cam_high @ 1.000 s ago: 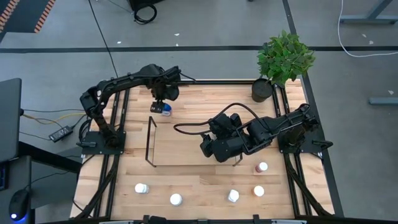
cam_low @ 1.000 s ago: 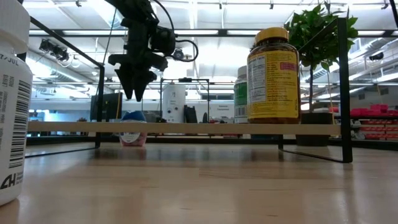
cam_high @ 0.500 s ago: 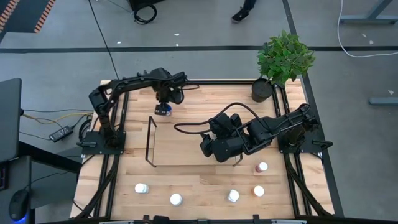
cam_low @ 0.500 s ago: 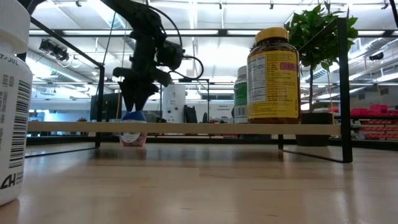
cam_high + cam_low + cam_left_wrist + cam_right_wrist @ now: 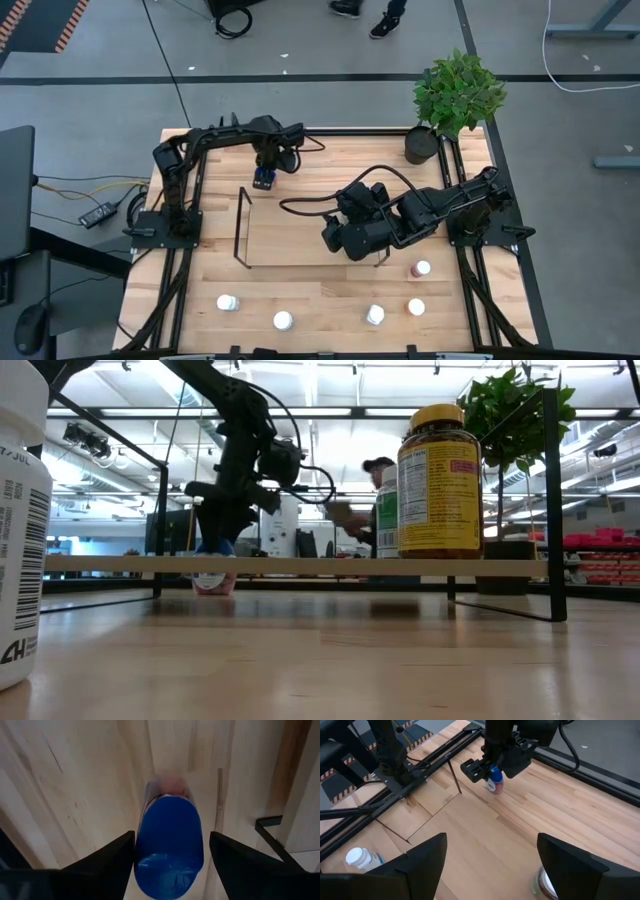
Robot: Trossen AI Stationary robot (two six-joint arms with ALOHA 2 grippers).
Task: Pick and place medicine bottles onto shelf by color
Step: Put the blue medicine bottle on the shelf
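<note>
A blue-capped medicine bottle point(image 5: 264, 181) stands on the table at the far side, just behind the shelf's left end. My left gripper point(image 5: 172, 837) points down over it, open, one finger on either side of the blue cap point(image 5: 170, 850). I see no touch. My right gripper point(image 5: 490, 870) hangs open above the shelf point(image 5: 300, 565) at mid-table, holding nothing. A yellow-capped amber bottle point(image 5: 438, 480) and a green-labelled bottle point(image 5: 388, 510) stand on the shelf. Several white-capped bottles point(image 5: 283, 320) stand along the near edge.
A potted plant point(image 5: 422, 145) stands at the far right corner. A pinkish bottle point(image 5: 422, 268) sits near the right arm's base. A black frame point(image 5: 195, 200) edges the table. A person point(image 5: 375, 500) moves in the room behind.
My left gripper has come down and a little toward the near edge, onto the blue-capped bottle, so that its fingers now flank the cap. The bottle has stayed where it was. A person has walked into view behind the table.
</note>
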